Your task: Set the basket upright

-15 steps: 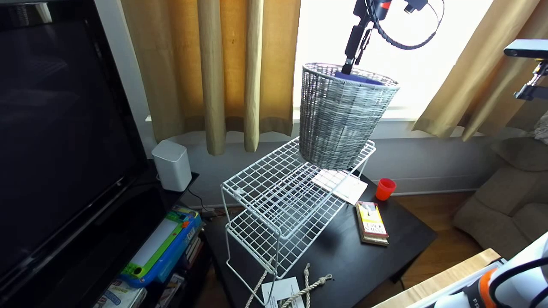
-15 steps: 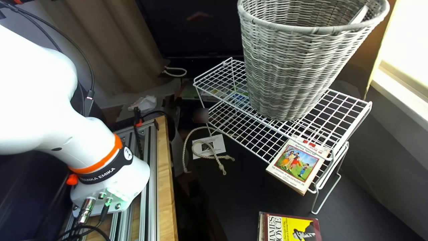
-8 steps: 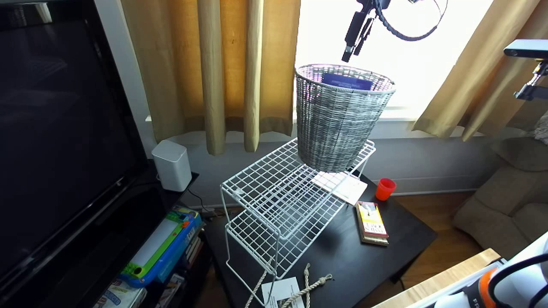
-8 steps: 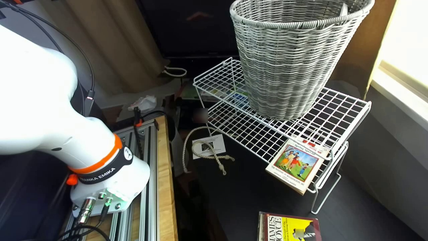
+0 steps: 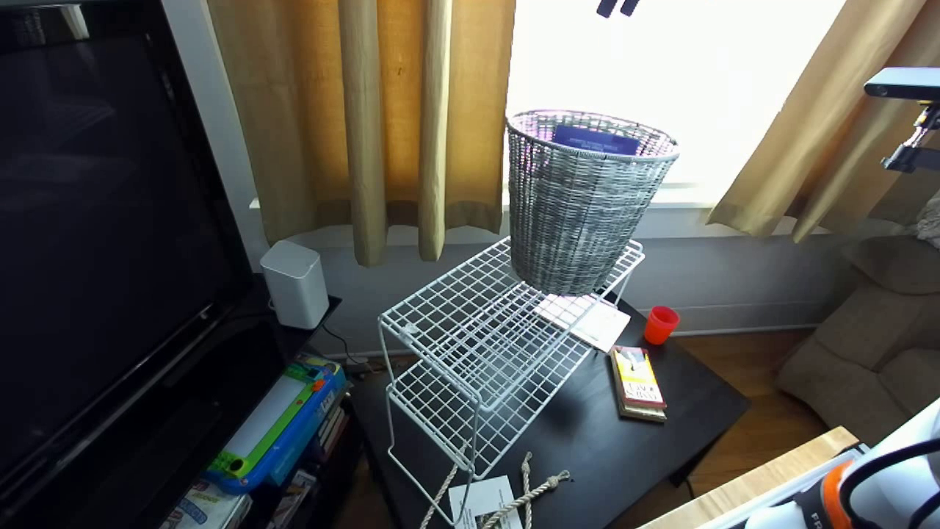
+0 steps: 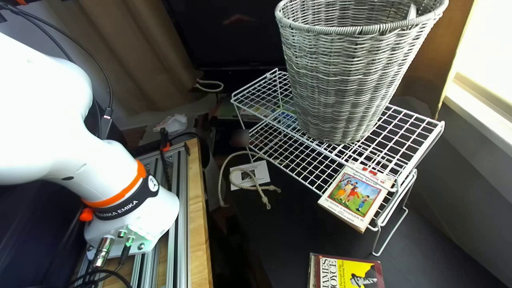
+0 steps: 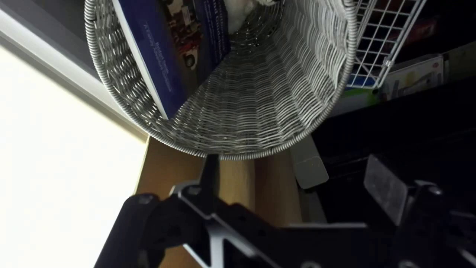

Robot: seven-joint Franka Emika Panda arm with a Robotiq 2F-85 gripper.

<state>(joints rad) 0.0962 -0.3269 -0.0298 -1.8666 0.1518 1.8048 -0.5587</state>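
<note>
Wrist view: I look down into the mouth of the basket (image 7: 256, 104), ahead of the end effector (image 7: 293, 167); one fingertip overlaps its rim here.
End effector: spread wide, with nothing in its grasp; both fingertips also show at the top of an exterior view.
Reach to the basket: there I see a gap of daylight, the fingertips above the rim and apart from it.
Basket: upright in both exterior views, base down on the upper shelf of the white rack (image 5: 459, 323), a blue book (image 7: 160, 63) leaning inside.
Shelf edges: the base sits near one long edge, and the wire grid runs on to either side of it.
Window side: the window (image 5: 764, 88) lies behind the rim and fingertips, curtains (image 5: 400, 110) at its sides, sill (image 6: 480, 110) below.
Television side: the television (image 5: 110, 220) stands well apart from the basket.
Worktop edge: the dark worktop (image 5: 587, 441) carries the rack, with a red cup (image 5: 662, 325) near its edge and paperbacks (image 5: 639, 382) near the cup.
</note>
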